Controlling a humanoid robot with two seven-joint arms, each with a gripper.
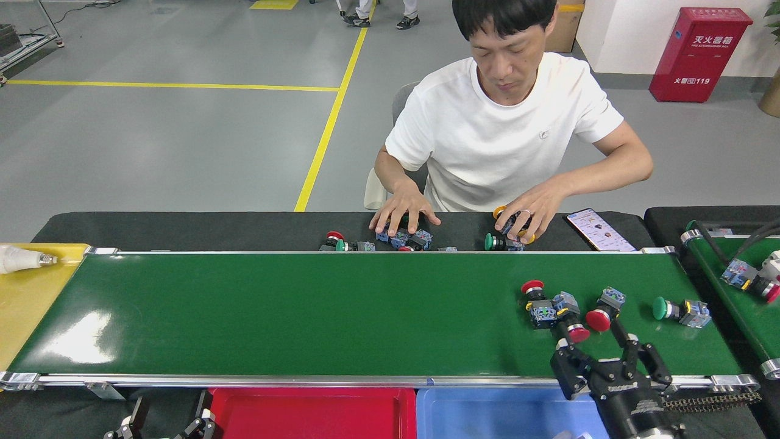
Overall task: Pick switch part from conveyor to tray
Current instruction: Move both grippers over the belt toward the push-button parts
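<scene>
The conveyor (pixel 304 311) is a wide glossy green belt across the view. Toward its right end lie a cluster of two red-capped switch parts (pixel 548 308), one more red-capped switch part (pixel 603 312) and a green-capped one (pixel 676 310). My right gripper (pixel 600 350) is open over the belt's near rail, just in front of the red-capped parts and holding nothing. A red tray (pixel 311 414) and a blue tray (pixel 506 414) sit below the near rail. My left gripper (pixel 167 424) is open at the bottom left, beside the red tray.
A person sits behind the belt with both hands (pixel 405 210) on loose switch parts on the black table (pixel 183 228), near a phone (pixel 600 230). A narrower green belt (pixel 740 305) at the right carries another part (pixel 752 277). A yellow tray (pixel 30 292) lies at the left end.
</scene>
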